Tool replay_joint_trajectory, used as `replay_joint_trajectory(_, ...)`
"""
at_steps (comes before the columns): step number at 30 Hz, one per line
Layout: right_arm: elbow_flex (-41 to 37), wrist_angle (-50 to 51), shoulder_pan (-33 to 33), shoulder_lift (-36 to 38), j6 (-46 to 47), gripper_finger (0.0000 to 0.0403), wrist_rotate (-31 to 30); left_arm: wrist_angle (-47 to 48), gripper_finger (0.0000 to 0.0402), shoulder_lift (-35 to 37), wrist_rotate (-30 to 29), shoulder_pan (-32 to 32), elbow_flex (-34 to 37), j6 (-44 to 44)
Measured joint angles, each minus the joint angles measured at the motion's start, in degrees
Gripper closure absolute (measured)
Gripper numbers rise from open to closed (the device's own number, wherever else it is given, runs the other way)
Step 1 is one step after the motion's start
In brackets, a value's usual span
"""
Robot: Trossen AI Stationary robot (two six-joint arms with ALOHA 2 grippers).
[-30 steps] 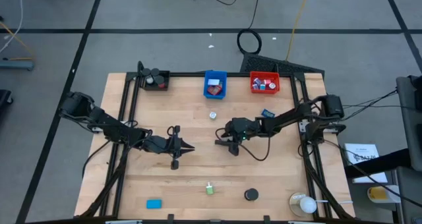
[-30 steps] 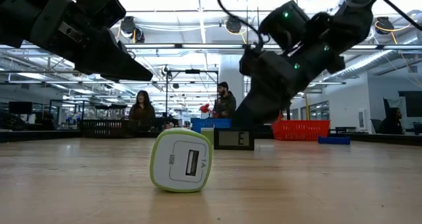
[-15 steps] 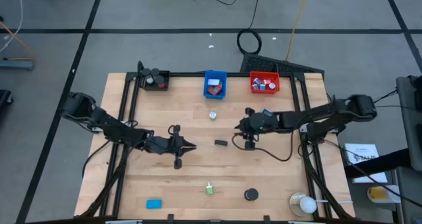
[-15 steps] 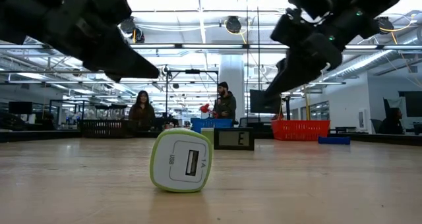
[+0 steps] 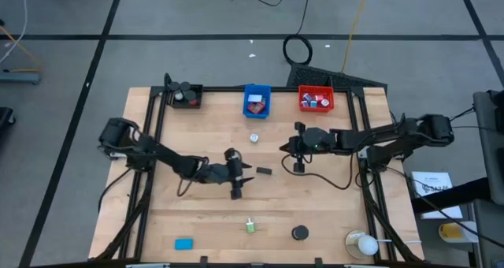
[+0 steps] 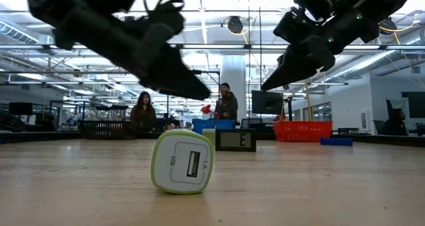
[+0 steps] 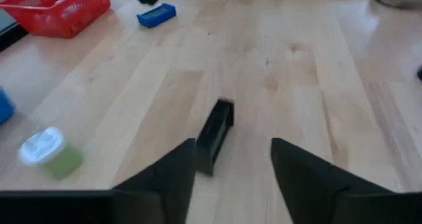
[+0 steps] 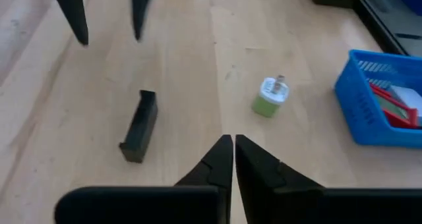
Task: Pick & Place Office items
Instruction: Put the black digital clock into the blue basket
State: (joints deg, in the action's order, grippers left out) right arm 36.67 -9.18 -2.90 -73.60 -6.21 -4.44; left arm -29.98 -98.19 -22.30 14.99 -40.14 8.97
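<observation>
Two end effectors flank a small black block (image 5: 264,172) lying flat on the bare tabletop (image 5: 331,213) near its middle: the left end effector (image 5: 248,174) points at the block from just beside it, fingers spread with nothing between them, the block lying just ahead of the gap in the left wrist view (image 7: 215,135); the right end effector (image 5: 294,148) hovers near the block on its far side, fingers pressed together and empty, the block (image 8: 139,126) apart from its tips. Close to the low camera stands a green-and-white charger (image 6: 182,162) marked "USB" and "1A"; behind it a black piece (image 6: 236,140) shows a pale "E". At the rear edge, a blue bin (image 5: 257,100) holds red and white pieces, a red bin (image 5: 316,99) holds small blue and white pieces, and a black bin (image 5: 183,94) holds dark and red pieces. Loose items include a second green-and-white charger (image 5: 254,138), a blue block (image 5: 184,243), a black disc (image 5: 300,233) and a small blue piece (image 5: 320,135)
</observation>
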Motion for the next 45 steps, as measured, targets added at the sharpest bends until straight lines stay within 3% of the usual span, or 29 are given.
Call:
replay_joint_trajectory(7,-6.68,-10.01,2.16,2.45,-0.53,0.04,0.03,0.07,0.0138,-4.43,4.57,-3.4,-2.3,0.03)
replay_joint_trajectory(18,-13.85,-15.7,2.27,12.01,0.13,0.0402,0.06,0.52,0.0132,-11.74,4.26,-5.65,-8.26,-5.92)
replay_joint_trajectory(23,-15.18,-16.45,2.36,14.83,0.38,0.0402,0.06,6.17,0.0176,-13.33,5.6,-6.37,-9.64,-6.69)
replay_joint_trajectory(33,-17.04,-17.46,2.38,18.84,0.58,0.0402,0.1,5.71,0.0339,-13.26,7.23,-6.44,-10.3,-9.25)
replay_joint_trajectory(40,-16.9,-19.4,2.43,18.62,0.54,0.0401,0.09,7.41,0.034,-4.8,6.9,-8.7,-9.62,-6.51)
replay_joint_trajectory(45,-16.98,-18.83,2.41,18.31,0.5,0.0402,0.06,11.48,0.0332,3.45,6.73,-13.91,-9.82,0.36)
